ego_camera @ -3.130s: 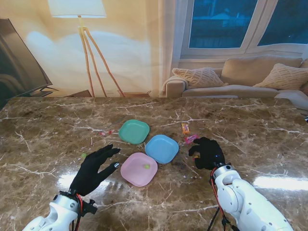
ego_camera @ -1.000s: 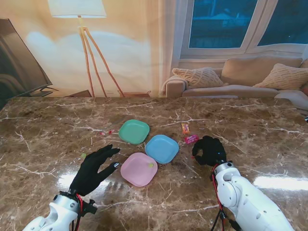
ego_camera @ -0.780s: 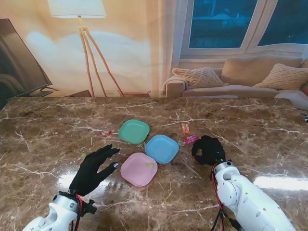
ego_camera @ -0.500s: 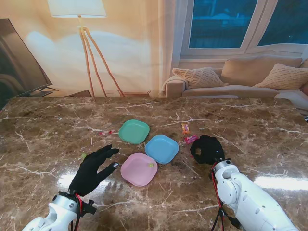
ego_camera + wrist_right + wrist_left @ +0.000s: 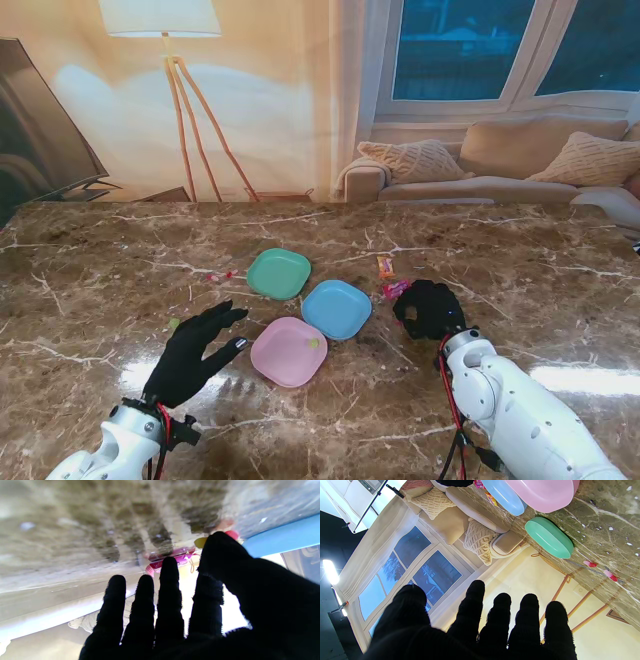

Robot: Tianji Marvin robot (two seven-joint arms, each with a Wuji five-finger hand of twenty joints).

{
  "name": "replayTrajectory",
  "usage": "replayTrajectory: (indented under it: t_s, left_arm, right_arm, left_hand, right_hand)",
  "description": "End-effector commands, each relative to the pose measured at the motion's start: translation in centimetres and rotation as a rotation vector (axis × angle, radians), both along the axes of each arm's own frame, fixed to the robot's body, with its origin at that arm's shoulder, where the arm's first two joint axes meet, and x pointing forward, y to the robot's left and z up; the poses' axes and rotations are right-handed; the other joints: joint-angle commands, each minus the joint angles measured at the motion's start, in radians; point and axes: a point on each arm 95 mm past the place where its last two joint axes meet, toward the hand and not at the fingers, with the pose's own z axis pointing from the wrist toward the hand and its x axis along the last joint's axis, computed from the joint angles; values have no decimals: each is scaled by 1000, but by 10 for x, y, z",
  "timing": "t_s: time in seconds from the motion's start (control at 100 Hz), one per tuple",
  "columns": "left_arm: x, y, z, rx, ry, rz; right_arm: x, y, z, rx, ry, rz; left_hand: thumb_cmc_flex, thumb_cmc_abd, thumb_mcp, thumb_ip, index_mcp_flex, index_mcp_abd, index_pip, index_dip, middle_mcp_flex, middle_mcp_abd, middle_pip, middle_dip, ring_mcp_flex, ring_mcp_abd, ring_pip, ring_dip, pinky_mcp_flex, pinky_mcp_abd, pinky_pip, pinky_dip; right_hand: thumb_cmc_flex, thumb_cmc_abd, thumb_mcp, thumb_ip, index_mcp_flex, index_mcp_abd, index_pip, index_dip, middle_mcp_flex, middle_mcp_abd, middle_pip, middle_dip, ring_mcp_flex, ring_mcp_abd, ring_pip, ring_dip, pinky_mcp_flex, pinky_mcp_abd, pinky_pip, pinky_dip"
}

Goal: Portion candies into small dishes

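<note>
Three small dishes sit together mid-table: green (image 5: 278, 273), blue (image 5: 337, 309) and pink (image 5: 289, 351). A small yellow-green candy (image 5: 313, 342) lies in the pink dish. A pink wrapped candy (image 5: 396, 289) and an orange one (image 5: 385, 266) lie to the right of the blue dish. My right hand (image 5: 430, 308) rests on the table just short of the pink candy (image 5: 160, 563), fingers spread, holding nothing. My left hand (image 5: 195, 350) hovers open to the left of the pink dish (image 5: 545, 492), fingers apart.
A small green candy (image 5: 173, 324) lies by my left hand. Red and pink candies (image 5: 215, 277) lie left of the green dish (image 5: 548, 537). A sofa and a floor lamp stand beyond the table's far edge.
My right hand has crept farther from me, toward the pink wrapped candy, and its fingers now stop just short of the candy. The left hand has not moved.
</note>
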Motion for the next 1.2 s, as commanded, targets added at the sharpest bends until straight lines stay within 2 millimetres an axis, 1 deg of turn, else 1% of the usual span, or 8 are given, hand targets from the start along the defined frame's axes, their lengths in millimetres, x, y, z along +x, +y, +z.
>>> replayTrajectory:
  t_s: [0.0,0.17,0.31,0.45,0.57,0.7,0.93,1.19]
  left_arm:
    - [-2,-1,-2,1,9,1]
    - [-2,-1,-2,1,10,3]
    - [-2,-1,-2,1,10,2]
    - [-2,-1,-2,0,11,2]
    - [-2,0,-2,0,9,3]
    - [-2,0,-2,1,8,6]
    - [-2,1,-2,1,6,6]
    - [-2,3,-1,-1,5,10]
  right_arm:
    - [-57,-20,-77,-63,223,-29]
    - [-58,-20,-77,-46,216,-30]
    - [-57,-21,-76,-33,201,-33]
    - [-54,-21,-68,-27,175,-33]
    - [-51,-18,-55,-17,142,-31]
    - [-47,-11,-37,-1,88,-22]
    - [-37,12,-4,25,-3,24]
    - [-26,40,24,53,-89,63]
  left_hand:
    - [25,38,-20,-17,-3,-21,0,-4,1,-16,-4,-8,-4,-22,-12,-10,-10,7,7,-17]
    - [25,39,-20,-17,-2,-21,0,-4,1,-15,-4,-8,-7,-22,-13,-10,-11,8,5,-18]
    - [25,38,-20,-17,-3,-20,0,-4,1,-14,-5,-8,-7,-20,-13,-10,-11,9,5,-18]
    - [25,38,-20,-17,-3,-21,-1,-4,1,-14,-5,-8,-8,-21,-14,-10,-11,9,4,-19]
    - [24,38,-21,-17,-3,-22,0,-4,1,-14,-5,-8,-7,-21,-13,-10,-11,10,4,-19]
    - [23,39,-21,-17,-2,-23,0,-4,2,-14,-6,-8,-8,-20,-14,-10,-10,9,4,-19]
    - [25,38,-21,-17,-3,-22,0,-4,1,-13,-6,-8,-7,-22,-13,-10,-11,9,3,-19]
    - [24,38,-21,-17,-3,-21,-1,-4,2,-13,-6,-8,-7,-21,-13,-10,-11,8,3,-19]
  right_hand:
    - [-16,70,105,-10,65,-39,94,109,-28,-23,38,32,-47,-69,21,26,-12,-31,23,28]
    - [-31,59,130,8,63,-25,101,158,-39,-26,72,60,-61,-75,40,37,-12,-31,28,37]
    - [-34,58,136,11,64,-25,99,162,-43,-27,83,68,-61,-77,42,39,-11,-30,32,40]
    - [-34,58,136,12,65,-25,97,164,-49,-27,88,72,-64,-77,43,42,-11,-31,33,41]
    - [-34,58,136,12,65,-24,96,164,-54,-26,87,72,-68,-76,43,43,-14,-32,33,42]
    - [-34,56,137,14,65,-24,95,165,-58,-24,83,69,-72,-76,41,43,-16,-33,32,43]
    - [-36,52,138,17,66,-27,96,168,-58,-21,73,62,-72,-74,40,43,-13,-32,31,45]
    - [-38,48,140,19,69,-30,94,167,-63,-19,60,55,-73,-70,37,42,-12,-31,29,45]
